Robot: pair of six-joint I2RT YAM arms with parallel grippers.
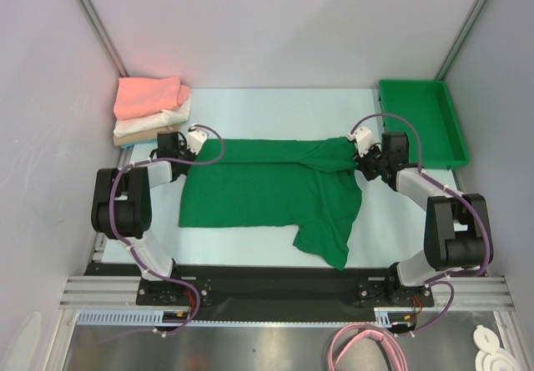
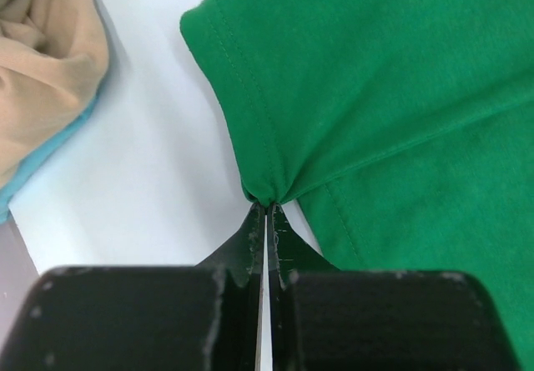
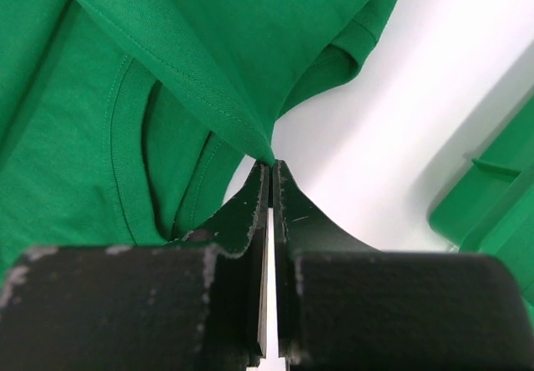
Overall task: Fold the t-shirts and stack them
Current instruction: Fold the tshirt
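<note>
The dark green t-shirt (image 1: 267,189) lies spread across the middle of the pale bench (image 1: 275,108). Every place below is given from this shirt.

The left arm (image 1: 125,200) reaches in at the shirt's far left corner. The left jaws are fully closed there, the two black tips pressed together on a small gather of green cloth. In the left wrist view that pinch sits where a stitched hem (image 2: 250,112) runs down into the tips, and the fabric puckers around it.

The right arm (image 1: 450,229) reaches in at the shirt's far right corner. The right jaws are also fully closed, nipping the point of a fold of green cloth. In the right wrist view the ridge of the fold (image 3: 179,71) rises from the tips up to the left. The shirt's right part is doubled over itself, and a loose flap (image 1: 327,236) trails toward the near edge of the bench.

Beyond the shirt's far left corner, just apart from it, is a stack of folded shirts: salmon pink shirt (image 1: 150,96) on top, white shirt (image 1: 154,123) under it, then a tan shirt, light blue shirt at the bottom. The tan cloth also shows in the left wrist view.

Off the shirt's far right corner stands a green plastic bin (image 1: 421,121), not touching the cloth.
</note>
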